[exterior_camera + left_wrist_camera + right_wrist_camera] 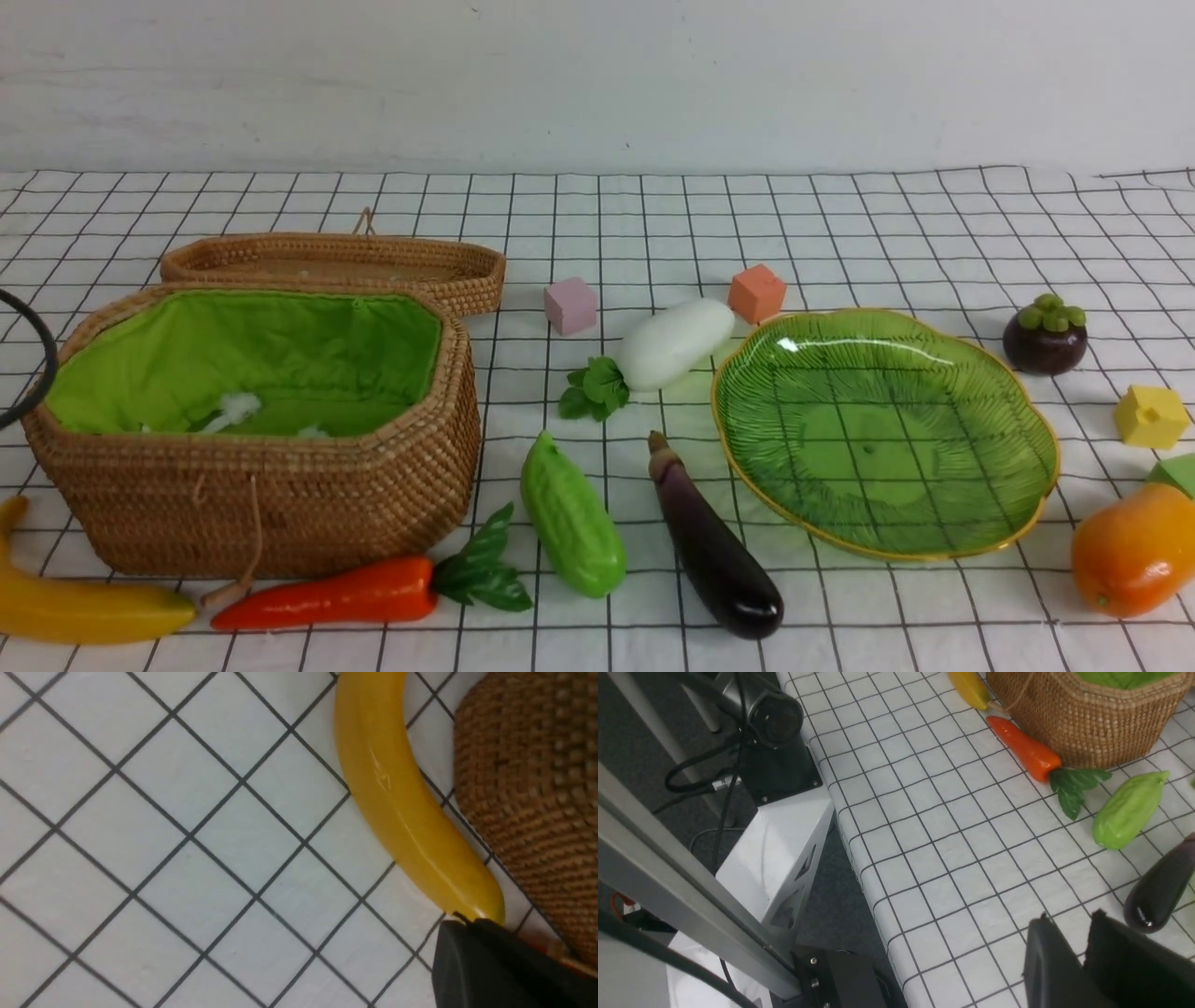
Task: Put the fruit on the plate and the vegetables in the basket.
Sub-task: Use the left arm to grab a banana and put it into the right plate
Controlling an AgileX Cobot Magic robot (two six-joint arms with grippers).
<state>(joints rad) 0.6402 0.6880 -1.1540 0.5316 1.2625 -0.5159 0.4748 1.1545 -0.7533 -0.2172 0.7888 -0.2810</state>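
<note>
The basket (280,485) with green lining stands at the left, and the green plate (887,429) lies at the right, with nothing on it. On the cloth lie the banana (84,611), carrot (336,593), gourd (571,518), eggplant (714,541), radish (677,343), mangosteen (1046,336) and mango (1134,551). Neither gripper shows in the front view. My left gripper (467,924) is shut and holds nothing, its tip just off the banana's (397,798) end beside the basket wall (528,788). My right gripper (1071,921) hangs slightly open over bare cloth, beside the eggplant's (1160,889) rounded end.
The woven lid (336,261) lies behind the basket. Pink (570,305), orange (757,293), yellow (1151,416) and green (1178,472) cubes are scattered about. In the right wrist view the table's near edge (859,858) drops off next to the white robot base (780,849).
</note>
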